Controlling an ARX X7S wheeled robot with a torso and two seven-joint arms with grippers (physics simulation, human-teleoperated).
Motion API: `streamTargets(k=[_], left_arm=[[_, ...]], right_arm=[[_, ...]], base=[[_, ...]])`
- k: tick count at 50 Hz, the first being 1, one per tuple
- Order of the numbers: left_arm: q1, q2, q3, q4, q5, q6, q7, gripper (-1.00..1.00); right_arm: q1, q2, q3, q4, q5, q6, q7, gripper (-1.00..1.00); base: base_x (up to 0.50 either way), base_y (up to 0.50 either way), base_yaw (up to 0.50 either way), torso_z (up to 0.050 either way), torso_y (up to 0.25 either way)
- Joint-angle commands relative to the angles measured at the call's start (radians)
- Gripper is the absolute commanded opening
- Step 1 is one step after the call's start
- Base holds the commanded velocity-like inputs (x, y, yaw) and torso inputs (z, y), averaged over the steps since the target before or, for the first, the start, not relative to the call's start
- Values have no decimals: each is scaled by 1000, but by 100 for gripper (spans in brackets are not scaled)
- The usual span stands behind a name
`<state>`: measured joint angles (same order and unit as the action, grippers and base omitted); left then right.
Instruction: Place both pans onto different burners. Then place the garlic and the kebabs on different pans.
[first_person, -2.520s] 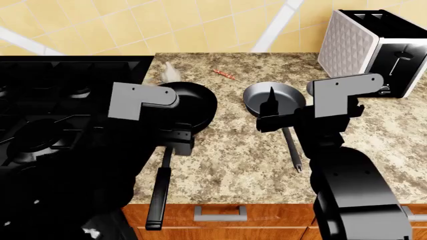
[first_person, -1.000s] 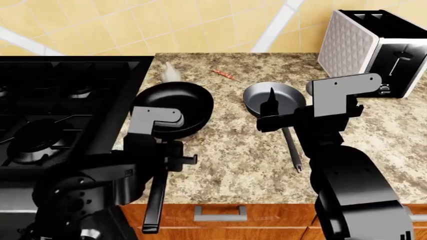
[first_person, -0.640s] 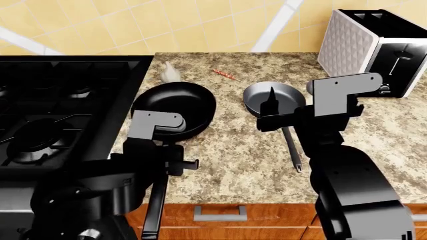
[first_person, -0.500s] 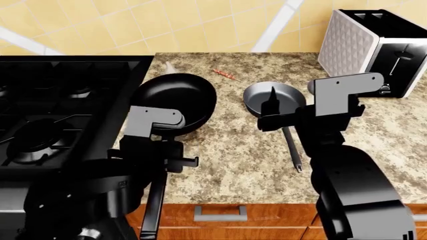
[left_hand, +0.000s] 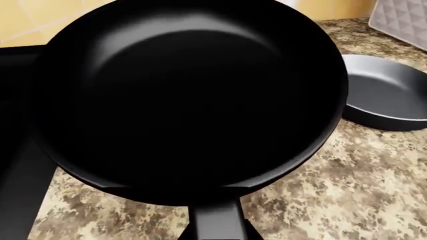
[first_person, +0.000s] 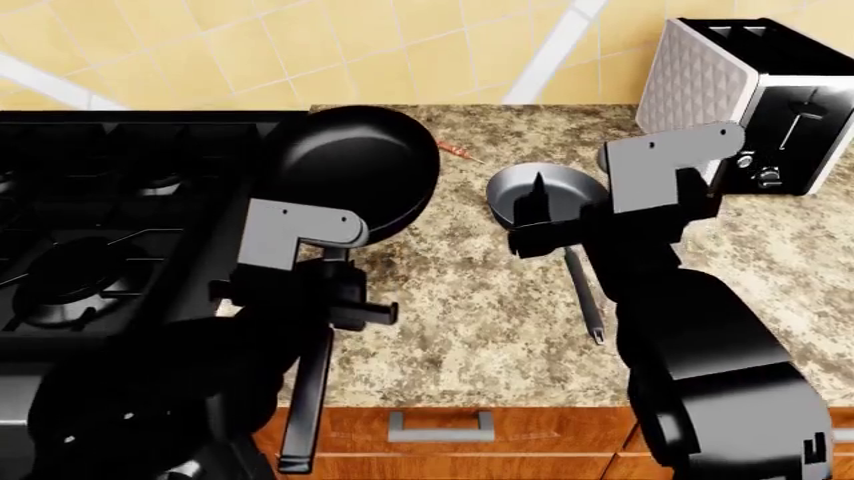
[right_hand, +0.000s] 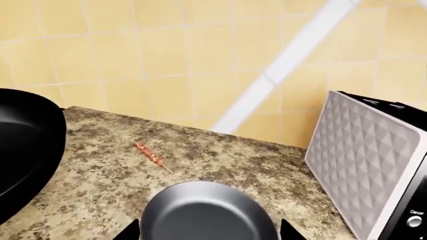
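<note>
Left gripper (first_person: 336, 300) is clamped on the long flat handle of the big black pan (first_person: 354, 172); I see the pan body tilted up off the granite counter (first_person: 467, 300), its rim overlapping the stove (first_person: 120, 210) edge. From the left wrist view that pan (left_hand: 190, 95) fills nearly everything, handle running back toward the camera, pan empty.

Right gripper (first_person: 538, 215) hangs over the small grey pan (first_person: 541, 195), not touching that I can see. Its jaws stand apart, tips showing on either side of the pan (right_hand: 207, 212) in the right wrist view. Grey pan sits flat on the counter, thin handle pointing toward the counter front, also empty.

Kebab (right_hand: 152, 157) lies on the counter behind the grey pan, between the two pans, near the tiled wall, well apart from both grippers. Garlic I can't find; likely hidden behind the raised black pan.

Counts: two pans, one kebab skewer, two burners (first_person: 74, 275) clearly visible on the stove, one toaster (first_person: 747, 100) at far right.
</note>
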<state>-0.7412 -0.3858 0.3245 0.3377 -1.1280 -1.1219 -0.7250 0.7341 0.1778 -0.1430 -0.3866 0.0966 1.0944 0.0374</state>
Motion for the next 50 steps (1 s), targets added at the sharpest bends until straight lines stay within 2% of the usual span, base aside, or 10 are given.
streamTargets(k=[1, 14, 26, 27, 29, 32, 36, 40, 45, 50], left_arm=[[-9, -6, -20, 41, 48, 60, 45, -100], [-19, -4, -17, 27, 53, 71, 46, -100], [-41, -3, -4, 29, 64, 71, 38, -100], [-128, -20, -38, -25, 13, 24, 53, -100], [-218, -38, -61, -90, -22, -16, 77, -100], [-260, -49, -68, -121, -34, -31, 91, -100], [-273, -52, -69, -125, -39, -35, 91, -100], [-276, -52, -67, -124, -41, -36, 87, -100], [-279, -49, -65, -123, -43, -36, 84, -100], [-271, -52, -58, -120, -26, -9, 108, -100]], right_arm=[[123, 21, -41, 16, -12, 191, -2, 100], [186, 73, -56, -10, -10, 377, -9, 100], [186, 85, -39, -26, 7, 430, -22, 100], [189, 81, -27, -23, 15, 444, -31, 100], [192, 77, -9, -21, 31, 468, -46, 100], [192, 97, 16, -2, 141, 476, -3, 100], [209, 181, 61, 44, 573, 476, 292, 100], [216, 216, 73, 77, 777, 474, 424, 100], [219, 236, 64, 97, 867, 464, 482, 100], [218, 236, -6, 133, 833, 404, 470, 100]], base=[[0, 0, 0, 15, 11], [0, 0, 0, 0, 2], [0, 0, 0, 1, 3], [0, 0, 0, 0, 0], [0, 0, 0, 0, 6], [0, 0, 1, 3, 3], [0, 0, 0, 0, 3], [0, 0, 0, 0, 3], [0, 0, 0, 2, 2], [0, 0, 1, 0, 2]])
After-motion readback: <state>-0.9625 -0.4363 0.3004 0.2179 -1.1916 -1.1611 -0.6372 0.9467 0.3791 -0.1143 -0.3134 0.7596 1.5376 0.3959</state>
